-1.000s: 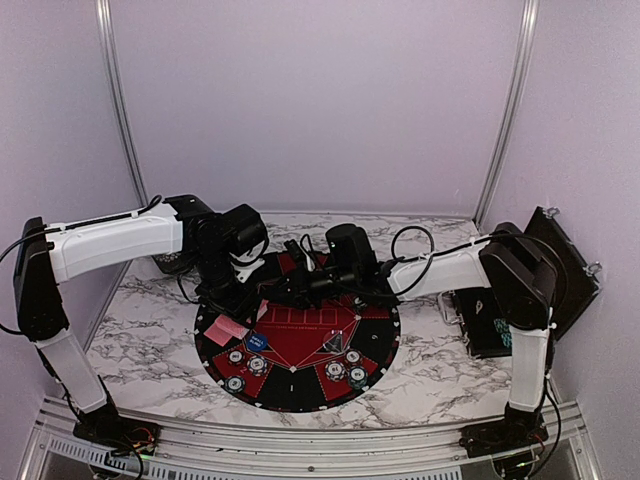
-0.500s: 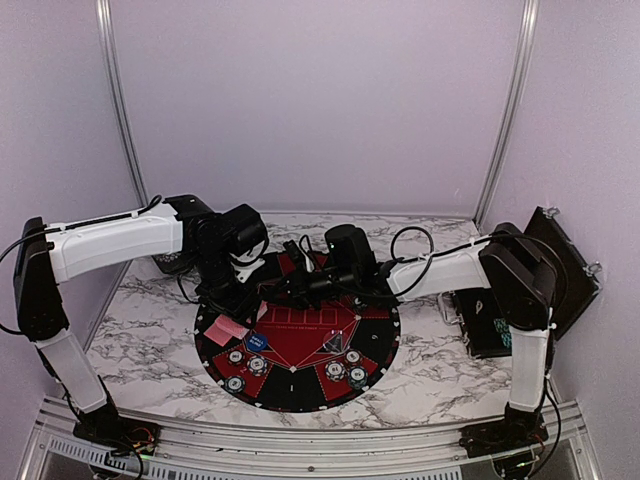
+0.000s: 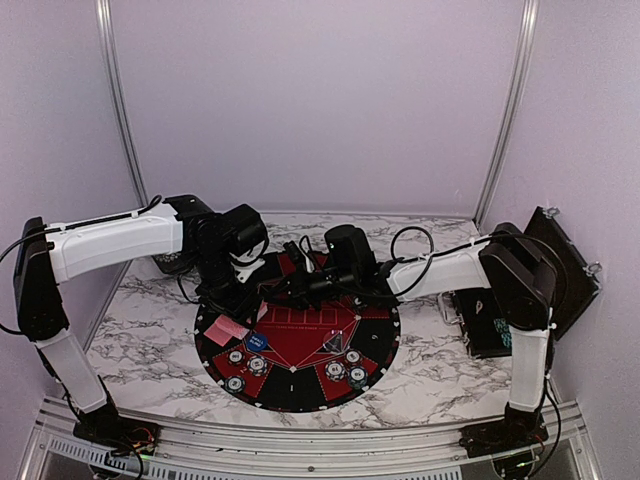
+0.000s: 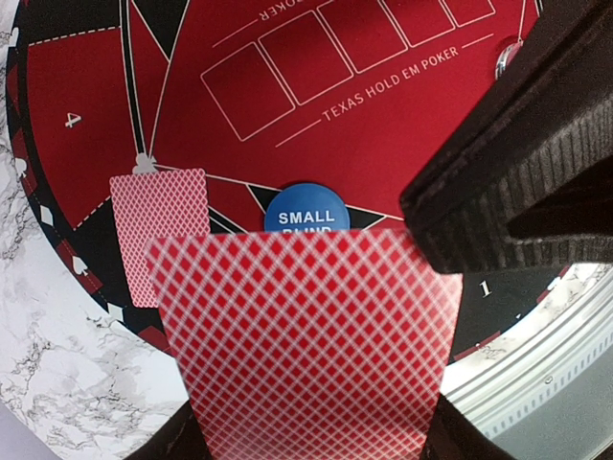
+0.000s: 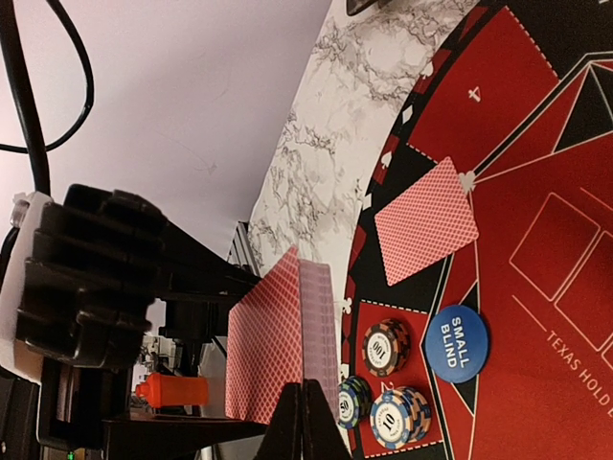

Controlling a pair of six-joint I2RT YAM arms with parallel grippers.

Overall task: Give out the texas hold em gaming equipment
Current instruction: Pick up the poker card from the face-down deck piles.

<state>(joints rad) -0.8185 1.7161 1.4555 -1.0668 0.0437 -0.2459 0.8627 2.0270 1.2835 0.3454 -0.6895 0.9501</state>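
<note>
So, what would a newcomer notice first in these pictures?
Over the far side of the round Texas Hold'em mat, the left hand holds red-backed cards and the right hand pinches their edge. One single card lies face down on the mat's left part, near the blue Small Blind button.

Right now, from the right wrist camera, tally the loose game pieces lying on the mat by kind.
Red-backed card lying flat: 1
Poker chips: 3
Blue Small Blind marker: 1
Total: 5
</note>
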